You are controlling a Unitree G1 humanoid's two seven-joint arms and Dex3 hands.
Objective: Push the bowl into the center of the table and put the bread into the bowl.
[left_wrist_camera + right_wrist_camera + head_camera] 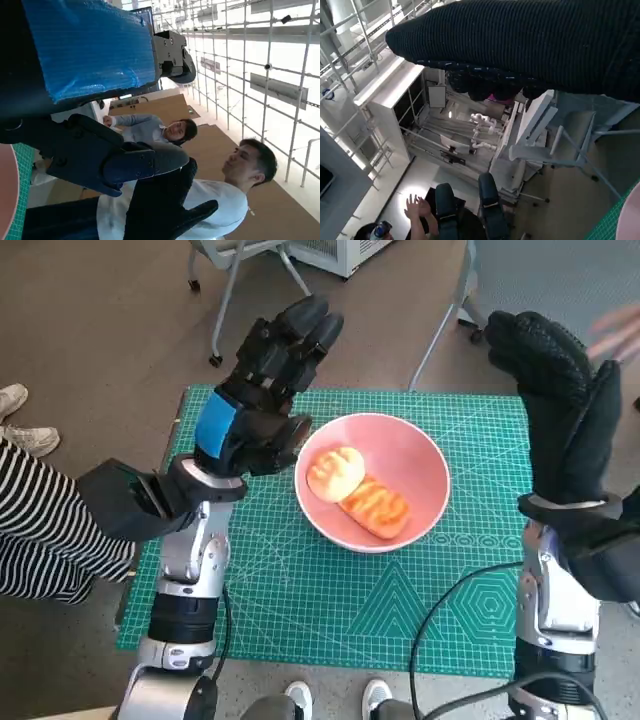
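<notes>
The pink bowl [372, 483] sits near the middle of the bench [300, 610], slightly toward its far edge, on the green cutting mat [330, 620]. Inside it lie 2 pieces of bread: a round bun [335, 473] and a toasted oblong roll [375, 506], touching each other. The left robot hand [262, 400] hovers raised just beside the bowl, fingers apart, holding nothing. The right robot hand [560, 410] is lifted above the bench's far right corner, fingers extended, also empty. 2 people [200, 200] show in the left wrist view.
</notes>
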